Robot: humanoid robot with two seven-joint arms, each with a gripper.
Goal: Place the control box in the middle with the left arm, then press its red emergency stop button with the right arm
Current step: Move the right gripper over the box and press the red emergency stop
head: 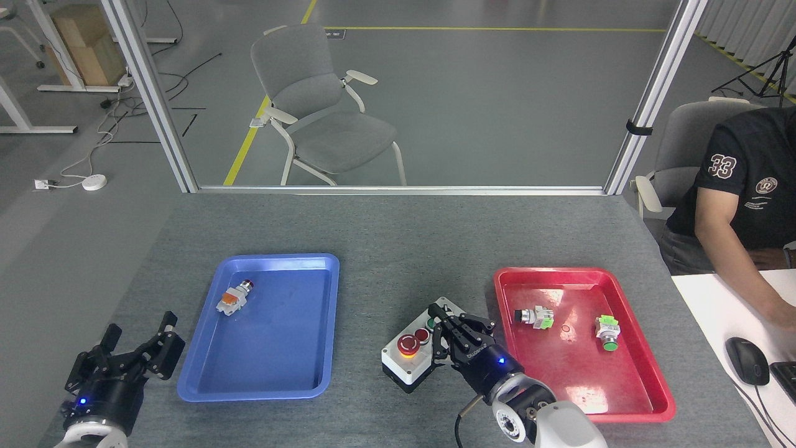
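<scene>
The light-grey control box (403,366) with a black base lies on the table between the two trays. Its red emergency stop button (407,344) sits on a yellow ring at the near left end and is uncovered. My right gripper (446,322) hovers over the box's far half with its claws drawn together. It hides the knob and most of the green button, and stands just right of the red button. At the lower left, my left gripper (140,341) is open and holds nothing, to the left of the blue tray.
The blue tray (273,379) holds a white-orange push-button part (233,300). The red tray (634,392) holds two small green-and-white parts (535,317) (606,331). A person's arm (740,274) reaches over a white desk with a mouse (746,360) at the right.
</scene>
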